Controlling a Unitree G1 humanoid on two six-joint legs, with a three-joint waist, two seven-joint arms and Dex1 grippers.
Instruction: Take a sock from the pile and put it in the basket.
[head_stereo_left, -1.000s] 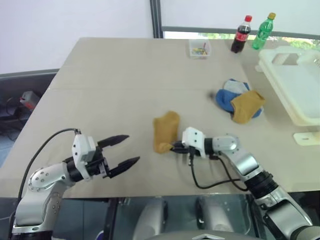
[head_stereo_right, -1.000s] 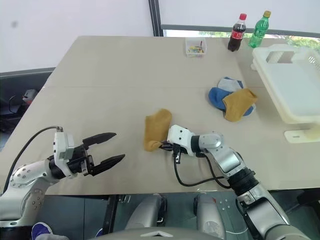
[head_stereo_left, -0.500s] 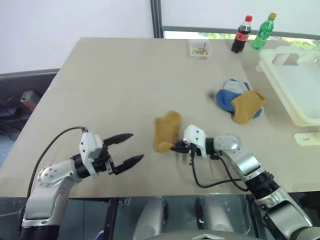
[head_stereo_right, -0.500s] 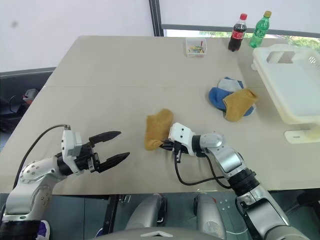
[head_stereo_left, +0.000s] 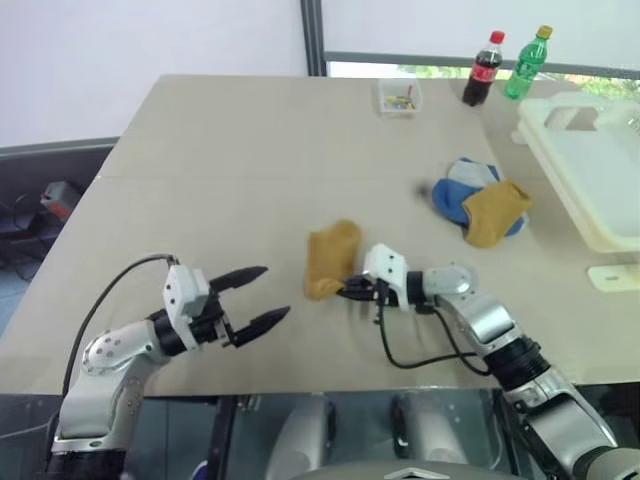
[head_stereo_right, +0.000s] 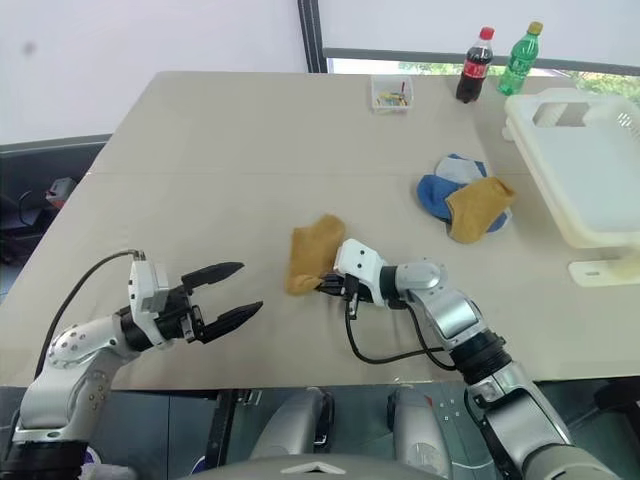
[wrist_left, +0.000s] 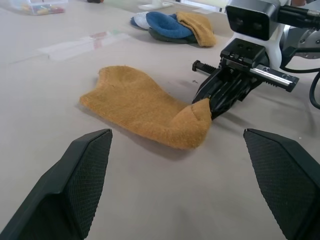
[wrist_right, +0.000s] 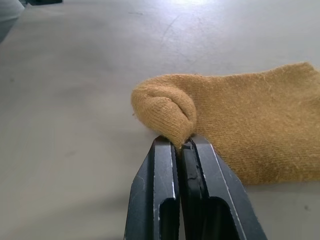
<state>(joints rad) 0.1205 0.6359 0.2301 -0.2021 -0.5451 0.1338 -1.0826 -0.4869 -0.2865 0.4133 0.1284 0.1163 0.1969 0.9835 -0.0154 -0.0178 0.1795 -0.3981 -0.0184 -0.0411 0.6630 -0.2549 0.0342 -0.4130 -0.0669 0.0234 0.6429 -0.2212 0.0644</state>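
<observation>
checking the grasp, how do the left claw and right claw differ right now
The left claw is open and holds nothing; the right claw is shut on the toe of the yellow sock. The left claw hangs apart from the sock; the right claw touches it. Both are low over the table, pointing toward the sock.

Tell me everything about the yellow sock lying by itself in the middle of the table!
The mustard-yellow ankle sock looks soft and fuzzy, like knitted terry cloth. It lies mostly flat on the beige table, alone, well apart from the pile of blue, white and yellow socks. One end is bunched into a little raised fold, pinched by the right end effector, whose black fingers are shut on it. The left end effector is open and not touching it.
</observation>
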